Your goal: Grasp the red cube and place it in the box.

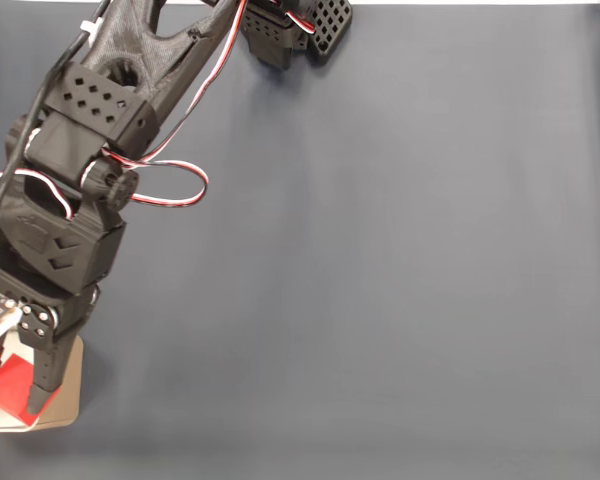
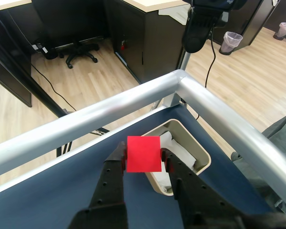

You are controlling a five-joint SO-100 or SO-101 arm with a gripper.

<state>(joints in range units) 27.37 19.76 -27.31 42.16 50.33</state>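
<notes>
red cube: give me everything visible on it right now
The red cube is small, bright red, with plain matte faces. The gripper holds it, one black finger pressed on each side. In the wrist view it hangs above the near end of the beige box, not yet released. The fixed view shows it at the lower left, partly hidden by the arm.

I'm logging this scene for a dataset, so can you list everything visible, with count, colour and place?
red cube: one, bright red, held between the gripper fingers above the box.
box: one, beige with white inside, at the table's corner.
table: one, dark blue top with a silver metal rim.
office chair: one, black, on the wooden floor beyond the table.
waste bins: three, pale, on the floor at upper right in the wrist view.
gripper: one, black, shut on the cube.
</notes>
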